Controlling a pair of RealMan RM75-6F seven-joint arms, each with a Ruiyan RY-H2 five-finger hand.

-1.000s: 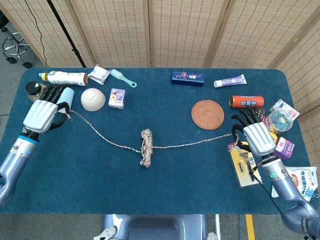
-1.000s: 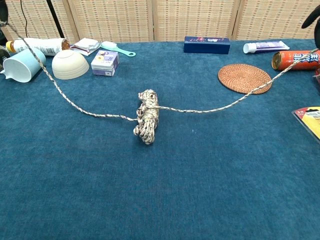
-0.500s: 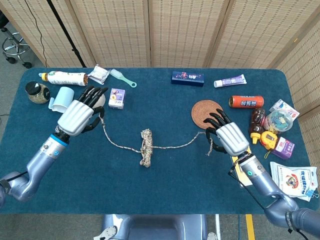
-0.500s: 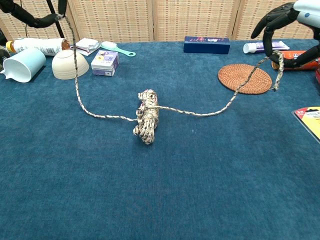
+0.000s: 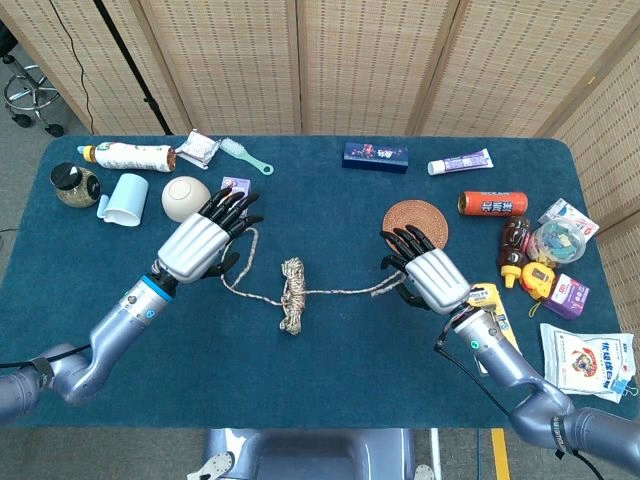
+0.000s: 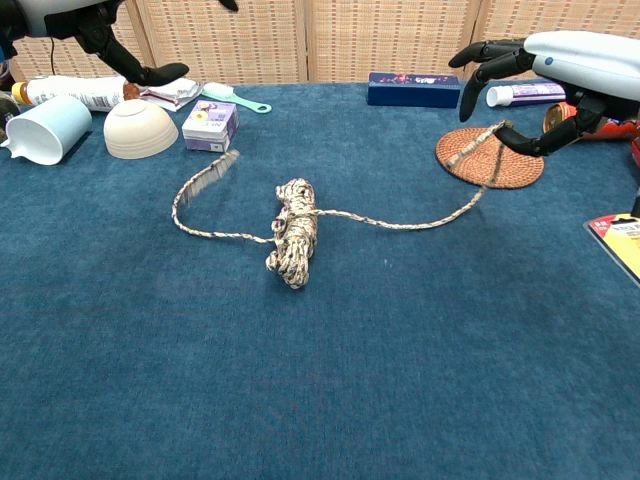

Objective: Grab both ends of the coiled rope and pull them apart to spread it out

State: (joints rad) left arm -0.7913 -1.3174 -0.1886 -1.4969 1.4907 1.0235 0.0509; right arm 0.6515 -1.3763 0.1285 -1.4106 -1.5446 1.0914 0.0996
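The speckled rope's coiled bundle [image 5: 292, 297] [image 6: 293, 232] lies mid-table on the blue cloth. Slack strands run out of it to both sides. My left hand [image 5: 200, 248] [image 6: 95, 30] hovers left of the bundle with fingers spread. The left rope end [image 6: 215, 167] is blurred below it, touching no finger. My right hand [image 5: 428, 277] [image 6: 570, 55] hovers right of the bundle, fingers apart. The right rope end [image 6: 492, 132] sits over the coaster's edge, draped over the thumb's tip.
A woven coaster [image 5: 415, 228] [image 6: 490, 157] lies under the right hand. A white bowl [image 5: 186, 197], a purple box [image 6: 210, 125] and a blue cup [image 5: 122, 195] stand behind the left hand. Bottles and packets crowd the right edge. A blue box [image 5: 375, 156] lies at the back.
Both hands have moved inward toward the bundle from the table's sides. The rope has gone slack, and the left end has left the fingers that pinched it.
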